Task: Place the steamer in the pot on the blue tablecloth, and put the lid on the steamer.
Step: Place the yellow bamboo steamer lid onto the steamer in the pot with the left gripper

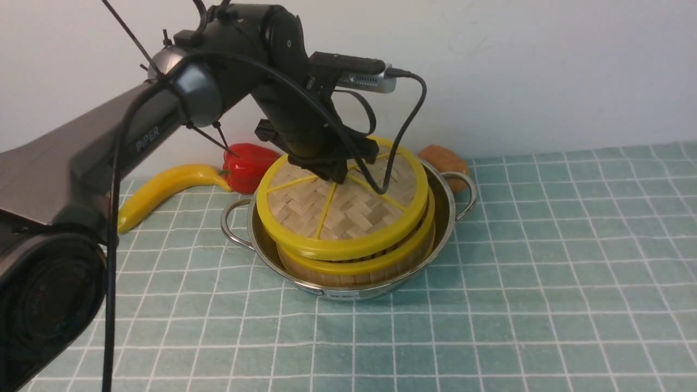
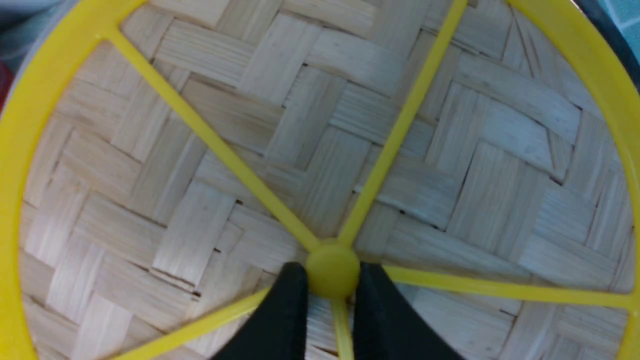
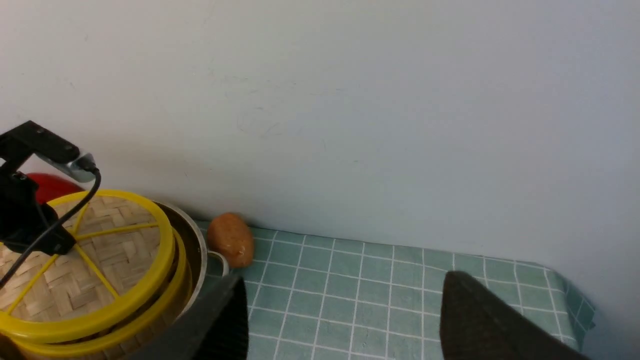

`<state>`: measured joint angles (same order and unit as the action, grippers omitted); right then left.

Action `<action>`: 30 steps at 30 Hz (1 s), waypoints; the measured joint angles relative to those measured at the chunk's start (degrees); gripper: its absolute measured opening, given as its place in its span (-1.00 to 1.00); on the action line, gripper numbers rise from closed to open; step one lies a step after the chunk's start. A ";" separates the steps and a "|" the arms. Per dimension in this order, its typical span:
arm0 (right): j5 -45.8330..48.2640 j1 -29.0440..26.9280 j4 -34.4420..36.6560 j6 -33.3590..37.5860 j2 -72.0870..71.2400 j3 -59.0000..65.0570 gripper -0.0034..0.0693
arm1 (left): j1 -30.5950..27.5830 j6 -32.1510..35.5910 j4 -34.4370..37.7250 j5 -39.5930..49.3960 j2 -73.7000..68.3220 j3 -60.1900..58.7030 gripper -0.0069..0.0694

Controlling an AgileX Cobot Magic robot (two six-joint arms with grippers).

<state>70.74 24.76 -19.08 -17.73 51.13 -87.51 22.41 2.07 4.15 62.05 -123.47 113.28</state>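
The steel pot (image 1: 453, 202) stands on the blue tablecloth (image 1: 544, 272). The steamer (image 1: 354, 265) sits inside the pot. The lid (image 1: 337, 215) lies on top of the steamer, slightly tilted and shifted left. I cannot tell if it rests fully. My left gripper (image 1: 335, 177) is shut on the lid's yellow centre knob (image 2: 332, 270), one black finger (image 2: 285, 310) on each side. My right gripper (image 3: 345, 285) is open and empty above the cloth to the right of the pot (image 3: 192, 240). It does not show in the front view.
A banana (image 1: 158, 190) and a red pepper (image 1: 250, 166) lie behind the pot on the left. A brown potato (image 1: 446, 160) lies against the wall by the pot's right handle, also in the right wrist view (image 3: 230, 240). The wall stands close behind.
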 joint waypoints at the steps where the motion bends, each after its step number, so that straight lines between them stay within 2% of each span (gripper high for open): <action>1: 0.00 0.00 0.40 0.00 0.00 0.00 0.48 | 0.00 0.00 0.00 -0.36 -0.58 0.06 -0.54; 11: 0.00 0.00 0.81 0.00 0.00 0.05 0.48 | 0.00 0.05 2.85 -0.99 -1.78 0.06 -0.54; 30: 0.00 0.00 0.81 0.00 0.00 0.05 0.48 | 0.00 0.05 3.53 -0.61 -2.92 0.52 -0.54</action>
<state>70.74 24.76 -18.26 -17.73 51.13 -87.46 22.41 2.12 7.69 61.44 -126.39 113.81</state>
